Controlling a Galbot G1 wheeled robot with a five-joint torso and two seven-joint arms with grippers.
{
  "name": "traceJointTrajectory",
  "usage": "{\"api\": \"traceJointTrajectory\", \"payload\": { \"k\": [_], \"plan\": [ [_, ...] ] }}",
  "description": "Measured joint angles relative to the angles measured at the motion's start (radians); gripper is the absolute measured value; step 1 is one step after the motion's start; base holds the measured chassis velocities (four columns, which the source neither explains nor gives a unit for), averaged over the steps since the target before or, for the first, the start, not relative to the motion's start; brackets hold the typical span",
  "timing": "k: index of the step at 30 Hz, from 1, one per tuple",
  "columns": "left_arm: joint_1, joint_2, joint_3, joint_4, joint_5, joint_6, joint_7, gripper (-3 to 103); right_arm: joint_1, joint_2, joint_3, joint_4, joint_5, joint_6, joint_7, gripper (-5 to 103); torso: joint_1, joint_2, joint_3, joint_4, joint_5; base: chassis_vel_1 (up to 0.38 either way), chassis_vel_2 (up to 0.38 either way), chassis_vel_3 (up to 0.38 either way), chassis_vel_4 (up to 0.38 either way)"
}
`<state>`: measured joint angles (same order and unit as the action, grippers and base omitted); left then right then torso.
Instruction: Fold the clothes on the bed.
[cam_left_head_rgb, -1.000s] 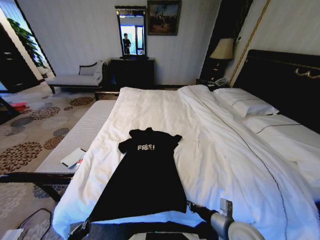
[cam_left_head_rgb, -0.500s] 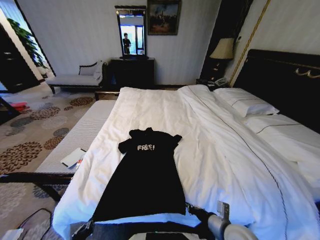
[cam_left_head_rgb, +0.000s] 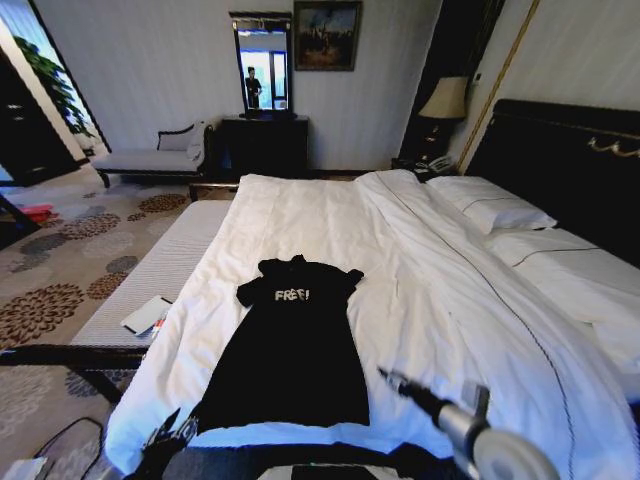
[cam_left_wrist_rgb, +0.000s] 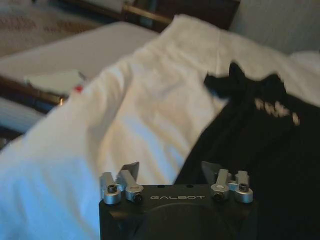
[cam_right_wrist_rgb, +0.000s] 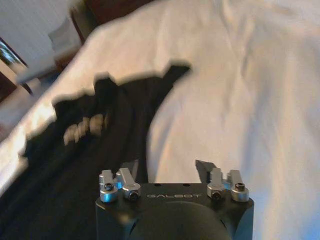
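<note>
Left gripper (cam_left_wrist_rgb: 170, 172): mine, low at the near left corner of the top; my wrist camera shows the fingers spread wide with nothing between them. From my head camera I catch just its tip (cam_left_head_rgb: 172, 428) at the frame's bottom edge, beside the hem.
Writing on my left hand: "GALBOT" reads clearly on the black body under the fingers.
Notebook (cam_left_head_rgb: 146, 314): a flat white item on the striped bench left of the bed; too small for me to tell more.
Top (cam_left_head_rgb: 288, 350): black, spread flat and face up on the duvet, near the foot end of the bed and toward its left side, collar pointing away from me. The hem's near edge is separated from my own body by a strip of duvet at the bottom of the head view.
Lettering: white "FREE!" on the chest from the head camera; in both wrist views it blurs into pale marks I cannot read.
Bed (cam_left_head_rgb: 440, 300): white duvet under the top, pillows at the right by a dark headboard; its right side runs out of frame.
Right gripper (cam_right_wrist_rgb: 167, 170): mine, above the duvet at the top's near right edge, fingers spread apart and holding nothing; seen from my head at (cam_left_head_rgb: 388, 378).
Writing on my right hand: "GALBOT" again, legible.
</note>
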<state>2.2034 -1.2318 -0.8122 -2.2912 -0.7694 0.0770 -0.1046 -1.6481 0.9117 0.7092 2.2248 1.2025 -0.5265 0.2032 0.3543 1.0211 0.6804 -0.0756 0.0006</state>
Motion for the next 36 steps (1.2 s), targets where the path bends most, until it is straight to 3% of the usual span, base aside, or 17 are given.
{"api": "traceJointTrajectory", "payload": {
  "k": [2,3,4,6,8,10,14,15,18,22,26,31,36],
  "plan": [
    [-0.036,0.001,-0.016,-0.012,-0.002,0.006,-0.02,83,0.166,-0.065,-0.058,-0.107,0.053,0.021,-0.028,79,0.0,0.0,0.0,0.0006,-0.0003,0.0,0.0,0.0,0.0],
    [-0.054,0.005,-0.021,-0.018,-0.006,0.012,-0.031,89,0.242,-0.088,-0.1,-0.161,0.061,0.034,-0.048,79,0.0,0.0,0.0,0.0005,-0.0001,0.0,0.0,0.0,0.0],
    [-0.054,0.005,-0.021,-0.018,-0.006,0.012,-0.031,89,0.242,-0.088,-0.1,-0.161,0.061,0.034,-0.048,79,0.0,0.0,0.0,0.0005,-0.0001,0.0,0.0,0.0,0.0],
    [-0.106,0.026,-0.031,-0.027,-0.023,0.035,-0.066,97,0.412,-0.122,-0.195,-0.283,0.064,0.058,-0.086,89,0.0,0.0,0.0,0.0002,-0.0002,0.0,0.0,0.0,0.0],
    [-0.176,0.058,-0.033,-0.032,-0.052,0.063,-0.112,99,0.574,-0.137,-0.299,-0.386,0.059,0.076,-0.111,98,0.0,0.0,0.0,0.0008,-0.0007,0.0,0.0,0.0,0.0],
    [-0.216,0.081,-0.033,-0.033,-0.075,0.079,-0.139,100,0.643,-0.14,-0.344,-0.435,0.055,0.08,-0.122,98,0.0,0.0,0.0,0.0007,-0.0006,0.0,0.0,0.0,0.0],
    [-0.446,0.209,0.025,0.023,-0.2,0.122,-0.249,100,0.865,-0.127,-0.476,-0.61,0.056,0.084,-0.136,100,0.0,0.0,0.0,0.0004,-0.0004,0.0,0.0,0.0,0.0],
    [-0.446,0.209,0.025,0.023,-0.2,0.122,-0.249,100,0.865,-0.127,-0.476,-0.61,0.056,0.084,-0.136,100,0.0,0.0,0.0,0.0004,-0.0004,0.0,0.0,0.0,0.0],
    [-0.643,0.305,0.117,0.146,-0.288,0.127,-0.283,100,0.91,-0.124,-0.499,-0.652,0.056,0.084,-0.134,100,0.001,0.0,0.0,-0.0009,-0.0011,0.0,0.0,0.0,0.0],
    [-0.789,0.372,0.195,0.298,-0.327,0.127,-0.245,100,0.893,-0.127,-0.5,-0.651,0.048,0.084,-0.124,100,0.001,0.0,0.0,-0.0013,-0.0007,0.0,0.0,0.0,0.0],
    [-0.917,0.383,0.246,0.429,-0.359,0.126,-0.201,100,0.899,-0.124,-0.523,-0.659,0.045,0.083,-0.122,100,0.0,0.0,0.0,0.0013,-0.0004,0.0,0.0,0.0,0.0],
    [-1.143,0.327,0.381,0.625,-0.423,0.118,-0.155,100,0.89,-0.125,-0.521,-0.672,0.044,0.082,-0.117,100,0.0,0.0,0.0,-0.0005,-0.0009,0.0,0.0,0.0,0.0],
    [-1.292,0.253,0.513,0.78,-0.4,0.115,-0.11,102,0.887,-0.125,-0.516,-0.675,0.05,0.079,-0.097,100,0.0,0.0,0.0,-0.0001,-0.0005,0.0,0.0,0.0,0.0]
  ]
}}
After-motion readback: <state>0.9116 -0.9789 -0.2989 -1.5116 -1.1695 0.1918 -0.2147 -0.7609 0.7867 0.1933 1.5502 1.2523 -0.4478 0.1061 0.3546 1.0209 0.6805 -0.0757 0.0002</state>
